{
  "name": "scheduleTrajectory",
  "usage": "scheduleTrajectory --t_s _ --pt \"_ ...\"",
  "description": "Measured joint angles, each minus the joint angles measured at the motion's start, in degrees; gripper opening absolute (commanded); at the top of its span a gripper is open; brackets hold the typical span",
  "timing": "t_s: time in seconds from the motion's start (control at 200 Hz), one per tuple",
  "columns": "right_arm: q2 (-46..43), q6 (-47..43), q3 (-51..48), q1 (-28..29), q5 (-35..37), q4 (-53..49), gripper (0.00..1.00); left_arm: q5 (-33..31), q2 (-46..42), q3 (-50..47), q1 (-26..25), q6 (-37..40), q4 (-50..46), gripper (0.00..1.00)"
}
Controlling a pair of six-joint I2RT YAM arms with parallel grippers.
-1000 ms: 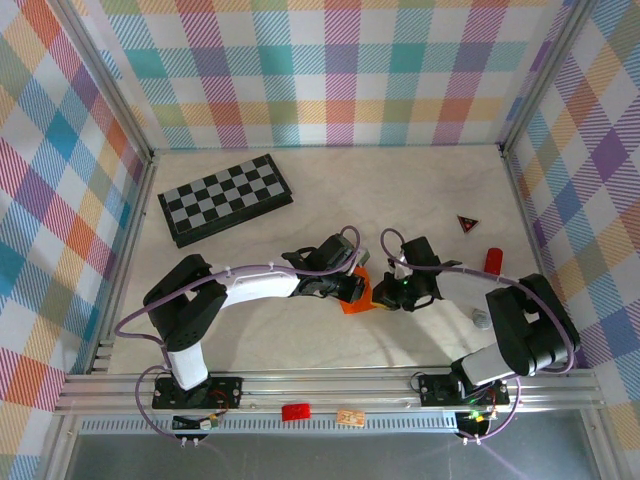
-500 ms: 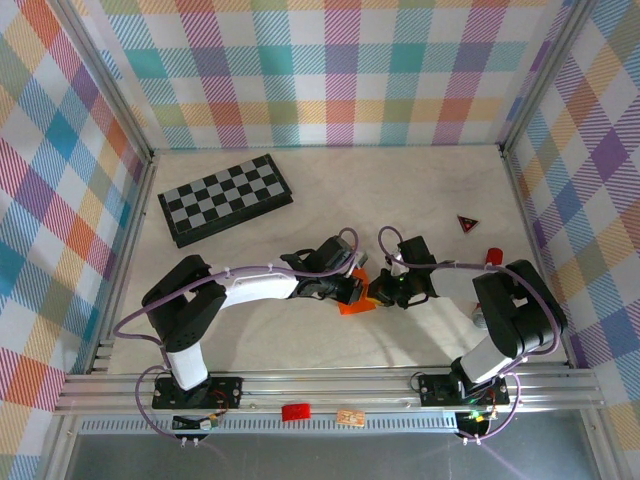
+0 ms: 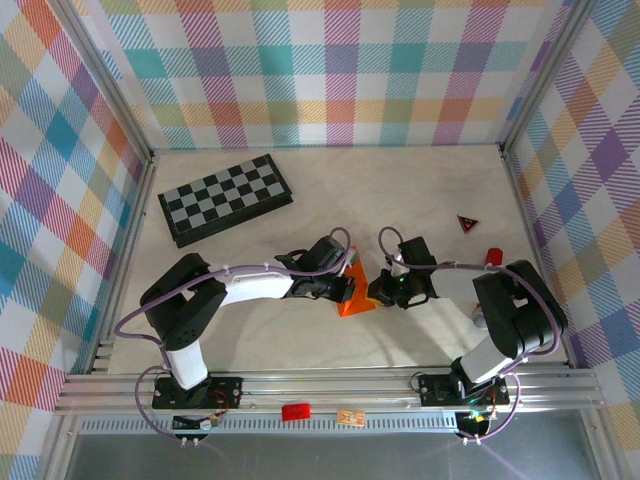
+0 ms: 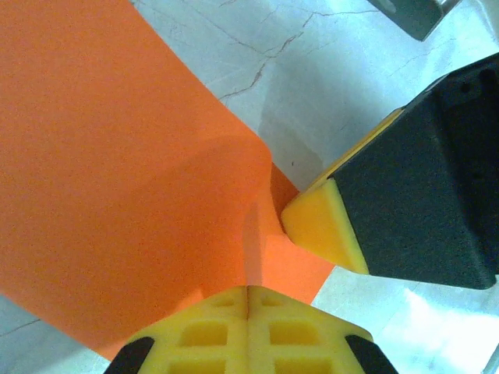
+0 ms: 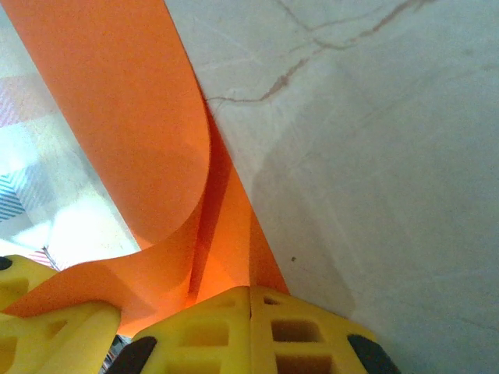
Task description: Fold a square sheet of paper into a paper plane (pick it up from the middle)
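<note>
The square sheet of paper (image 3: 355, 298) is bright orange and stands bent up off the table between my two grippers at mid-table. My left gripper (image 3: 346, 284) is shut, and a raised crease of the sheet (image 4: 117, 171) runs into the seam of its yellow pads (image 4: 248, 290). From the right, my right gripper (image 3: 376, 291) comes in almost tip to tip with the left one. It is shut (image 5: 249, 290) with its tips down on the lower layer of the sheet (image 5: 132, 132), beside the curl. One of its fingertips (image 4: 323, 226) rests on the paper's corner in the left wrist view.
A black-and-grey checkerboard (image 3: 225, 198) lies at the back left. A small dark red triangle (image 3: 467, 223) and a small red cylinder (image 3: 492, 257) sit to the right of the grippers. Plaid walls close in three sides of the marbled table (image 3: 300, 340).
My right gripper has moved left toward the left gripper, which shifted slightly left. The paper between them has buckled upward into a peaked shape.
</note>
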Motion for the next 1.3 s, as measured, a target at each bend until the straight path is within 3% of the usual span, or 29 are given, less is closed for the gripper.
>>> scheduleTrajectory --t_s 1.3 --pt "-0.09 0.00 0.00 0.00 0.17 -0.09 0.04 -7.30 0.74 -1.40 0.22 2.03 -0.33 0.04"
